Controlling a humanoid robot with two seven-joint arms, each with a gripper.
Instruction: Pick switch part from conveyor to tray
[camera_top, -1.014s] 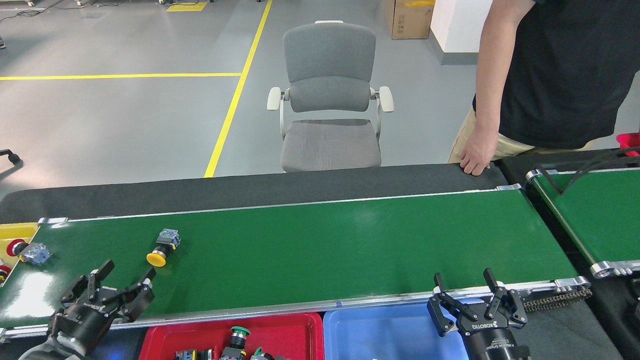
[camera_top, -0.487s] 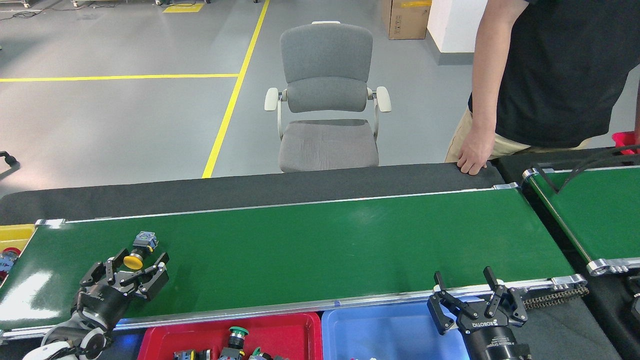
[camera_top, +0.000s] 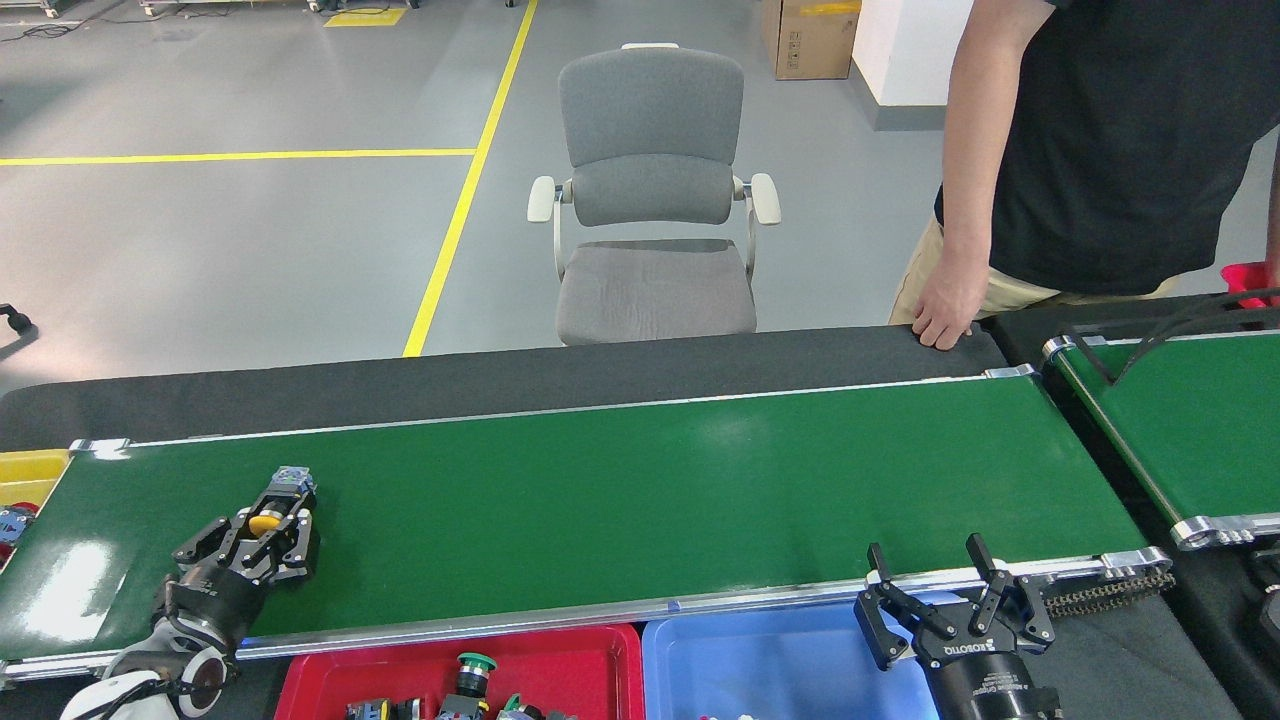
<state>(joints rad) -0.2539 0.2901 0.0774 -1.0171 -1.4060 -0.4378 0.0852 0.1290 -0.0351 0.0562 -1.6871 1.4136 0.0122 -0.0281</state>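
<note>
The conveyor is a long glossy green belt with silver rails across the middle. At its left end lies a switch part with a yellow button head and a blue-grey body. My left gripper has its fingers closed around the yellow head, the blue-grey body sticking out beyond them. My right gripper stands open at the near rail on the right, holding nothing. A red tray with several switch parts and a blue tray sit at the bottom edge.
A person stands at the far right, one hand on the black table edge. A grey office chair is behind the table. A shorter green belt lies at right. A yellow bin with parts sits at the left end.
My left gripper moved forward over the belt and closed its fingers on the yellow-headed switch part, which drifted left along the belt. The right gripper stayed still.
</note>
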